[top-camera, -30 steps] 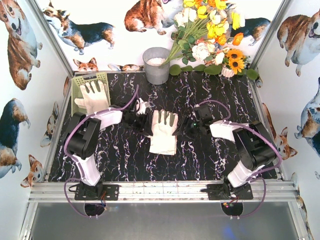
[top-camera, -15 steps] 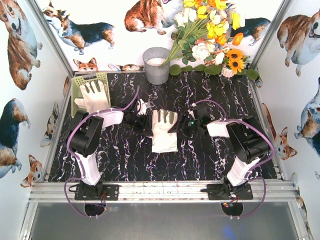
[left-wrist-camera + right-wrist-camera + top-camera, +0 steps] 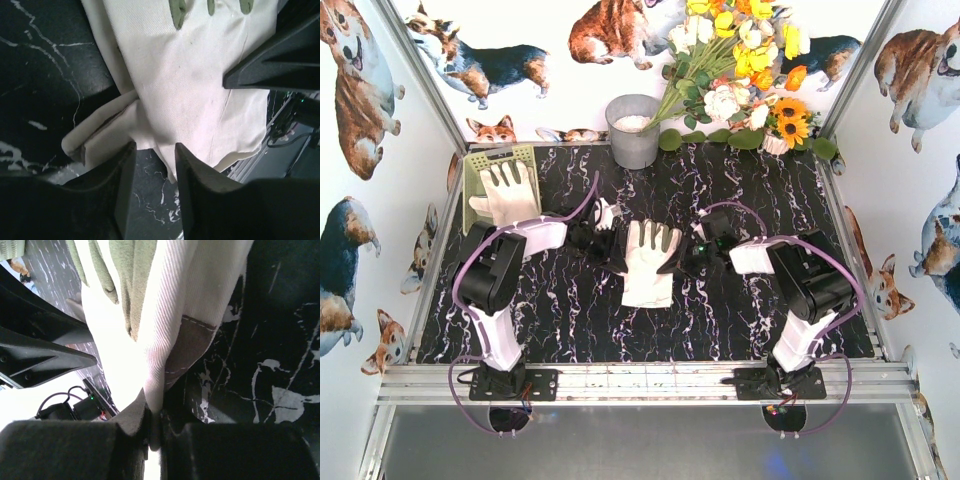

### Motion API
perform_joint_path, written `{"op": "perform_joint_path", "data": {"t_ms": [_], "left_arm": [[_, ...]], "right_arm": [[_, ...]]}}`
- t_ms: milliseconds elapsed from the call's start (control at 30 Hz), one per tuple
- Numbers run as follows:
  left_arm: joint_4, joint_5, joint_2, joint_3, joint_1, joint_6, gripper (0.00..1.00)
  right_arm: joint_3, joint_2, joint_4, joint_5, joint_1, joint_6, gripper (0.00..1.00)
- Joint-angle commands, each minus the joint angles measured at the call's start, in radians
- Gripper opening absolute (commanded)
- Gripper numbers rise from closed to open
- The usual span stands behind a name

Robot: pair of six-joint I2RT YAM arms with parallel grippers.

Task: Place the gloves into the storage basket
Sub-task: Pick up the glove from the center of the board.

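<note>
Two hands flank the glove: the right hand pinches its edge, fully closed; the left hand, slightly open, grips nothing. The storage basket lies beyond the left hand.

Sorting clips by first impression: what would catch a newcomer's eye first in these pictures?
The pale glove in the middle of the black marbled table stands out first. The right gripper is pinched shut on one edge of it, and the left gripper is open at the opposite edge. After that come a second glove lying in the green basket at the far left corner, and the bright flowers beside a grey bucket at the back.
</note>
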Motion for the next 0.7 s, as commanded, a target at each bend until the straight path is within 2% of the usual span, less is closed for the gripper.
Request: {"op": "perform_joint_path", "data": {"t_ms": [0, 133, 400, 667], "left_arm": [[-0.027, -0.076, -0.09, 0.006, 0.034, -0.015, 0.37], [-0.03, -0.073, -0.178, 0.006, 0.083, -0.051, 0.46], [-0.003, 0.0, -0.301, 0.024, 0.16, -0.139, 0.56], [0.274, 0.167, -0.444, -0.054, 0.205, -0.414, 0.77]], "right_arm": [[0.041, -0.096, -0.003, -0.018, 0.003, -0.015, 0.0], [0.07, -0.174, -0.075, -0.025, 0.002, -0.043, 0.0], [0.139, -0.318, -0.198, -0.088, -0.029, -0.089, 0.0], [0.268, -0.453, -0.274, -0.171, -0.049, -0.072, 0.0]]}}
